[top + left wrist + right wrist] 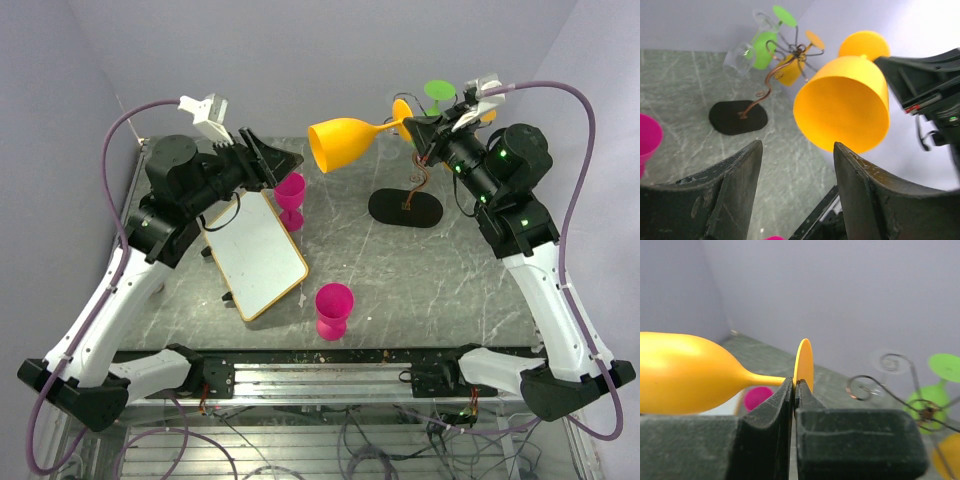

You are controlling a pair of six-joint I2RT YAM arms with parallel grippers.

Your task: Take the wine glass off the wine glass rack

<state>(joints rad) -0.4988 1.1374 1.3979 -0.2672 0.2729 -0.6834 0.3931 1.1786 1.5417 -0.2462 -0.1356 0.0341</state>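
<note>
My right gripper [418, 132] is shut on the round foot [804, 364] of an orange wine glass [345, 143] and holds it on its side in the air, left of the wire rack [418, 175], bowl towards the left arm. The glass also shows in the left wrist view [845, 105] and the right wrist view [685, 372]. The rack [771, 82] stands on its black oval base [405, 207] with a green, a clear and another orange glass hanging on it. My left gripper [285, 165] is open and empty, above a pink glass, facing the orange bowl.
A pink glass [290, 197] stands under the left gripper and another pink glass [334, 310] near the front middle. A white board with a wooden frame [255, 255] lies on the marble table. The green glass [762, 47] hangs on the rack's far side.
</note>
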